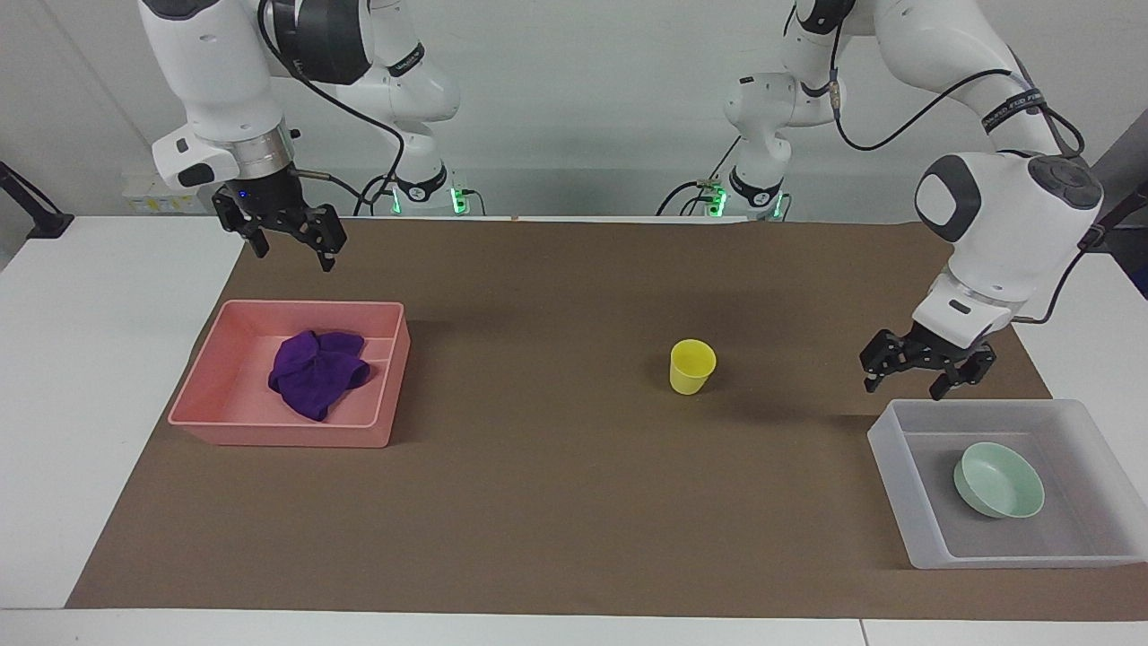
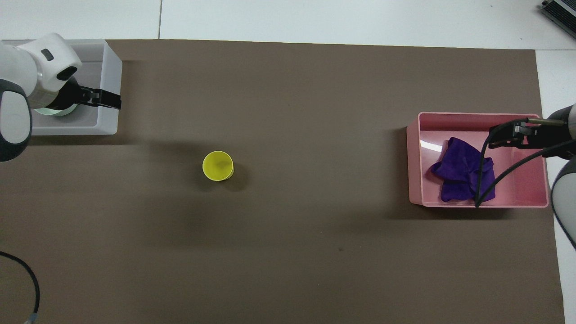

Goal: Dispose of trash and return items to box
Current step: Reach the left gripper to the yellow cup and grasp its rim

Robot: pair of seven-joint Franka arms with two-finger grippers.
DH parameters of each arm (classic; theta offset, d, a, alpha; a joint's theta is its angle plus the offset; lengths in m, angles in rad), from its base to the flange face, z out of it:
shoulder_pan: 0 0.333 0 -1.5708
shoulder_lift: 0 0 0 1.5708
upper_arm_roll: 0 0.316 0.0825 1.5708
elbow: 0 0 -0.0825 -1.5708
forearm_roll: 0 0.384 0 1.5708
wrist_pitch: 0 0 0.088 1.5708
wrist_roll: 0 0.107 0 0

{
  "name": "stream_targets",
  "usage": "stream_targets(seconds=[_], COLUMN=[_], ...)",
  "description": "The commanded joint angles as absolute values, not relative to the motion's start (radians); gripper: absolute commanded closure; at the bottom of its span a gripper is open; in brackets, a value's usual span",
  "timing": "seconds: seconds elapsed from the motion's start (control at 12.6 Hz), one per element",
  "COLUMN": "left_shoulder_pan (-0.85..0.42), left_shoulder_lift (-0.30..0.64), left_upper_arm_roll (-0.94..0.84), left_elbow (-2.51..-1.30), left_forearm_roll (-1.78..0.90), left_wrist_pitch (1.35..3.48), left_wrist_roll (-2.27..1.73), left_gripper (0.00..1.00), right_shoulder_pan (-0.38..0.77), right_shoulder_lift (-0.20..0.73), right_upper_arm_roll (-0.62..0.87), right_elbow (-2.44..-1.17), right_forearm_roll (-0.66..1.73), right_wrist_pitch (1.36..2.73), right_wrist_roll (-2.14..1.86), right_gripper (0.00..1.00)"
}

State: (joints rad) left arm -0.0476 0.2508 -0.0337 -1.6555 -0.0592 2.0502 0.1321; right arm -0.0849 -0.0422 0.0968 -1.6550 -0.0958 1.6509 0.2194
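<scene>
One item, the yellow cup (image 1: 692, 366), is standing upright mid-table awaiting you, likely light, thin-walled and slippery (pinch across its rim gently), while both the left gripper (image 1: 927, 371) and right gripper (image 1: 288, 240) are hanging open, empty.

Both arms are raised, wrists pointing down; left gripper (image 1: 924, 377) and right gripper (image 1: 287, 240) hang spread, holding nothing.

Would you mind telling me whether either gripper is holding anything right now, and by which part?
Nothing is held. The left gripper and the right gripper are both open and empty in the air.
</scene>
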Motion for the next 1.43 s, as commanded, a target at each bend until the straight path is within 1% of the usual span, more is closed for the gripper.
stream_targets(seconds=[0.0,0.16,0.32,0.48,0.64,0.96,1.12,1.35], left_shoulder_pan=[-0.124,-0.176,-0.231,-0.277,-0.325,-0.340,-0.350,-0.365], left_shoulder_lift=[0.198,0.184,0.163,0.141,0.133,0.120,0.118,0.137], left_upper_arm_roll=[-0.017,-0.017,-0.017,-0.017,-0.017,-0.018,-0.018,-0.018], left_elbow=[-1.761,-1.801,-1.866,-1.937,-1.980,-2.057,-2.112,-2.125], left_forearm_roll=[-0.052,-0.052,-0.052,-0.052,-0.052,-0.052,-0.052,-0.052], left_wrist_pitch=[2.091,2.114,2.173,2.241,2.273,2.290,2.360,2.405], left_wrist_roll=[0.039,-0.044,-0.104,-0.167,-0.198,-0.201,-0.204,-0.215], left_gripper=[0.00,0.00,0.00,0.00,0.00,0.00,0.00,0.00], right_shoulder_pan=[-0.092,-0.059,-0.025,-0.009,-0.008,-0.009,-0.008,-0.009], right_shoulder_lift=[-0.064,-0.080,-0.075,-0.075,-0.075,-0.092,-0.092,-0.098], right_upper_arm_roll=[0.097,0.074,0.022,-0.015,-0.015,-0.015,-0.012,-0.017], right_elbow=[-1.644,-1.641,-1.596,-1.606,-1.608,-1.635,-1.623,-1.628], right_forearm_roll=[-0.072,-0.071,-0.066,-0.063,-0.063,-0.063,-0.060,0.002], right_wrist_pitch=[1.614,1.594,1.562,1.574,1.581,1.566,1.548,1.520], right_wrist_roll=[0.200,0.187,0.161,0.123,0.121,0.123,0.123,0.121], right_gripper=[0.00,0.00,0.00,0.00,0.00,0.00,0.00,0.00])
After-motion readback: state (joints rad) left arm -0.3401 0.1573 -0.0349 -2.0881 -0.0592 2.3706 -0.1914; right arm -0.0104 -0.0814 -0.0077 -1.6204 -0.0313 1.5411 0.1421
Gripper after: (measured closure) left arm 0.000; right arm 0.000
